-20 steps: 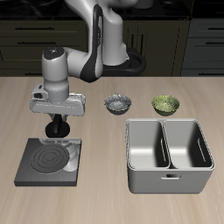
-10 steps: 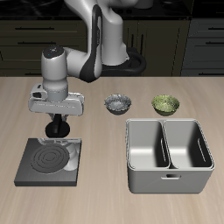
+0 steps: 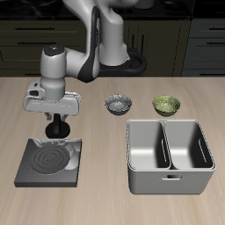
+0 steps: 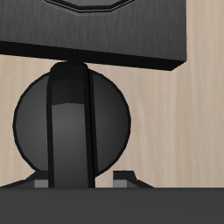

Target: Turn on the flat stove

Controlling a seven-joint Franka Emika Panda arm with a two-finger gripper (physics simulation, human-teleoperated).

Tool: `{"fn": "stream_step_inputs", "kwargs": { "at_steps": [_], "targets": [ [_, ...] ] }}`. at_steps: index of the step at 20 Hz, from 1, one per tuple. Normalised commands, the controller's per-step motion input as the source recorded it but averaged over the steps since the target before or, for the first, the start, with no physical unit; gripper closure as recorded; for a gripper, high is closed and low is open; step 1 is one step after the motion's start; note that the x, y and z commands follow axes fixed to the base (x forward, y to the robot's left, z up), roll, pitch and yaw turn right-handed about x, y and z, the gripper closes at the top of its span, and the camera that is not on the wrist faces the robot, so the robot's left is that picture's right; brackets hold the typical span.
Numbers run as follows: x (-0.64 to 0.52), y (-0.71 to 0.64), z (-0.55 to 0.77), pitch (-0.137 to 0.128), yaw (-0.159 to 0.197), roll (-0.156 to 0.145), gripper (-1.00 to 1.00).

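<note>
Both fingers (image 4: 70,122) of the gripper (image 3: 56,126) are open on either side of the flat stove (image 3: 39,171) knob's bar

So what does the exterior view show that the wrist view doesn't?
Only the exterior view shows the robot arm, the grey two-compartment bin, the two small bowls and the stove's spiral burner rings. Only the wrist view shows the black round knob up close, just off the slab's edge, with a raised bar across it. Both show the flat stove and the wooden table. The pincer hangs at the stove's back edge.
</note>
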Motion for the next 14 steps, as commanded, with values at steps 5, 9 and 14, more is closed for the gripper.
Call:
{"fn": "stream_step_inputs", "kwargs": {
  "at_steps": [5,9,14],
  "targets": [
    [0.1,-0.39,0.14,-0.044,0.013,-0.064,1.0],
    [0.09,-0.24,0.09,-0.002,0.025,-0.017,1.0],
    [0.12,-0.16,0.22,-0.029,0.045,-0.022,1.0]
  ]
}}
